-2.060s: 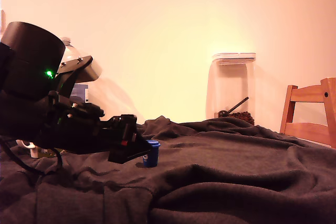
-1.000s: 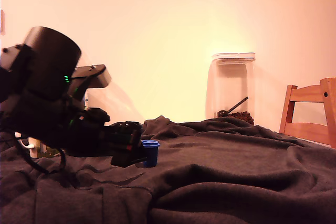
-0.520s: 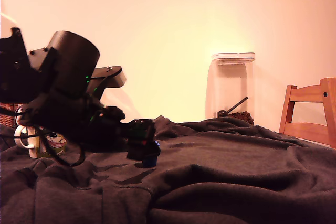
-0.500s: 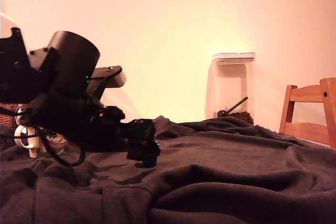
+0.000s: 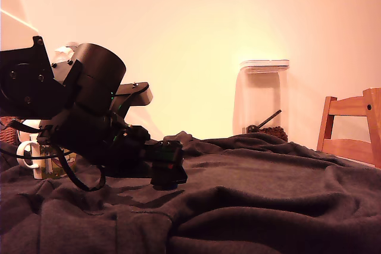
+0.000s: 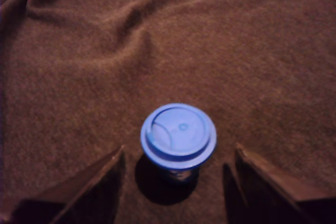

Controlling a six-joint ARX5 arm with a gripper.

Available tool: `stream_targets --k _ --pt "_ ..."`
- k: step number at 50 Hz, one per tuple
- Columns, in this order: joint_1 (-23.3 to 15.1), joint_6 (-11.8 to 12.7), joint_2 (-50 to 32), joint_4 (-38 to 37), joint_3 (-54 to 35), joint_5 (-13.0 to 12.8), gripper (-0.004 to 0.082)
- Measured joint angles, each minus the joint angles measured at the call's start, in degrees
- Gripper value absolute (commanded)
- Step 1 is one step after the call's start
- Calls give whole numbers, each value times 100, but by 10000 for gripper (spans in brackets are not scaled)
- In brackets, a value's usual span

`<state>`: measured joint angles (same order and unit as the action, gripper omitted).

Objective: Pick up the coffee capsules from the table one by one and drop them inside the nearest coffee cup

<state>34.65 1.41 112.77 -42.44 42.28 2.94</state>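
Observation:
In the wrist view a small blue coffee capsule point(image 6: 178, 137) stands upright on the rumpled dark fabric of the table point(image 6: 220, 40). My gripper point(image 6: 179, 149) is open, and the capsule sits in the gap between its two dark fingers point(image 6: 79, 192), touching neither. In the exterior view the gripper point(image 5: 169, 169) is low over the table point(image 5: 268, 194) and hides the capsule. The white coffee cup point(image 5: 43, 160) with its loop handle stands at the exterior view's left, partly behind the arm.
A tall clear jar point(image 5: 265, 99) with a white lid stands at the back by the wall. A wooden chair point(image 5: 351, 129) is at the exterior view's right edge. The fabric lies in thick folds across the foreground.
The arm has swung toward the exterior view's right and its gripper has come down around the capsule, which it now hides. The cup is still in view behind the arm.

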Motion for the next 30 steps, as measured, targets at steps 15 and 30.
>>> stream_targets --k 15,30 --pt "-26 0 0 2 0 59 207" --pt "-26 0 0 -129 0 136 196"
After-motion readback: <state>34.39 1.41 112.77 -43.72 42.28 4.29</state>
